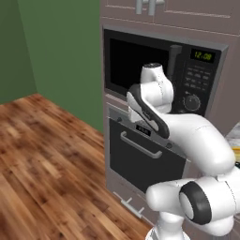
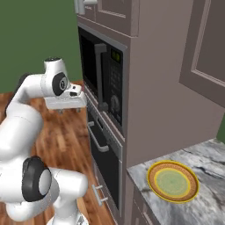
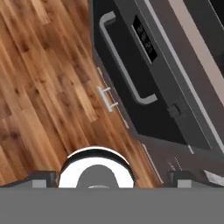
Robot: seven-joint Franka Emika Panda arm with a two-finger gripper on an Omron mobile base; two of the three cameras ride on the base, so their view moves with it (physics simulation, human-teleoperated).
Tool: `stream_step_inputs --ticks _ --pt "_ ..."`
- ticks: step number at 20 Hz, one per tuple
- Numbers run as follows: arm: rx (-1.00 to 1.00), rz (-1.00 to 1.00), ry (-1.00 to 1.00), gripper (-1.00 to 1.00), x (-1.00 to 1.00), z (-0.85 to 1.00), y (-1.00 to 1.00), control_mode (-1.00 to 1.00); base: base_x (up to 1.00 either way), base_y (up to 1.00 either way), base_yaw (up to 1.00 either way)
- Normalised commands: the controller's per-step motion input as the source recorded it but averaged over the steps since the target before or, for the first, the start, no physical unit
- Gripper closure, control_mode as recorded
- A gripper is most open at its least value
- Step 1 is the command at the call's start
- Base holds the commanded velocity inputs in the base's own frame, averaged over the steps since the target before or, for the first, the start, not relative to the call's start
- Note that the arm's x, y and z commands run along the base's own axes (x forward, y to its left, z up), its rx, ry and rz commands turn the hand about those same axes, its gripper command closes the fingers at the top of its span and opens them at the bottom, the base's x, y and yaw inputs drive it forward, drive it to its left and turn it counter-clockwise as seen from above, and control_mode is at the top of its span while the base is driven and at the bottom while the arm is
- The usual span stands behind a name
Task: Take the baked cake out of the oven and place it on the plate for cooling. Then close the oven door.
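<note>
The oven [image 1: 123, 119] sits under the microwave, and its dark oven door [image 1: 140, 161] stands upright and shut, with its silver bar handle [image 1: 140, 146] across the top. My gripper [image 2: 69, 110] hangs open and empty in front of the oven, a little above the handle [image 2: 97, 138] and pointing down. In the hand view the gripper [image 3: 113, 177] looks down the door [image 3: 131, 100] past its handle [image 3: 124, 65] to the floor. The plate [image 2: 172, 181], with a yellow-orange rim, lies bare on the counter to the oven's right. The cake is hidden.
A black microwave [image 1: 159, 70] with a vertical handle sits above the oven. A drawer with a small silver handle [image 1: 131, 206] is below the oven door. The grey stone counter [image 2: 206, 162] carries the plate. Wooden floor [image 1: 47, 164] stretches out to the left.
</note>
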Motion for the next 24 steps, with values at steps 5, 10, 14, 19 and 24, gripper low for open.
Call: stream_step_inputs --ticks 5,10,14,19,24 --pt "-0.22 0.0 0.18 -1.0 0.59 -0.7 0.16 -1.0 0.0 0.0 0.0" --pt "-0.18 0.0 0.13 -1.0 0.53 -0.66 0.0 -1.0 0.0 0.0 0.0" --pt "-0.16 0.0 0.16 -1.0 0.5 -0.68 0.0 -1.0 0.0 0.0 0.0" --pt "-0.17 0.0 0.11 -1.0 0.46 -0.61 0.0 -1.0 0.0 0.0 0.0" --pt "-0.16 0.0 0.05 -1.0 0.4 -0.64 -0.04 -1.0 0.0 0.0 0.0"
